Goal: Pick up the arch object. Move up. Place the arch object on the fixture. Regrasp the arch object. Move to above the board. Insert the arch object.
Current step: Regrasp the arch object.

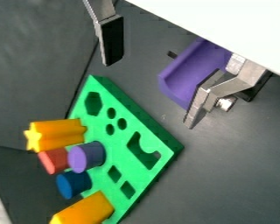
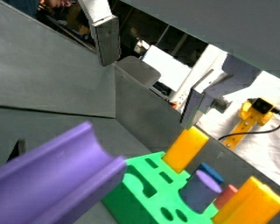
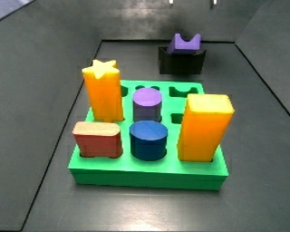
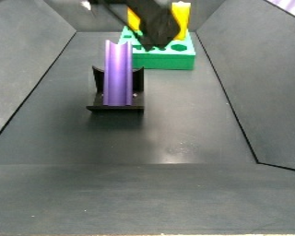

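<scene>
The arch object (image 4: 118, 66), a long dark-purple prism, lies across the black fixture (image 4: 113, 103) with its groove facing up; it also shows in a side view (image 3: 184, 42). My gripper (image 1: 154, 72) hangs open above it, and nothing is between the fingers (image 1: 111, 39). In one wrist view the arch object (image 2: 49, 179) lies at the upper right, partly behind a finger; in the other, at the lower left. The green board (image 3: 148, 174) stands beyond the fixture (image 3: 181, 63). In a side view the gripper (image 4: 154, 26) shows as a dark shape high up, between the fixture and the board (image 4: 162, 59).
On the board stand an orange star peg (image 3: 102, 91), an orange block (image 3: 205, 127), a purple cylinder (image 3: 147, 101), a blue cylinder (image 3: 148, 139) and a red block (image 3: 97, 139). Dark sloping walls enclose the floor on both sides.
</scene>
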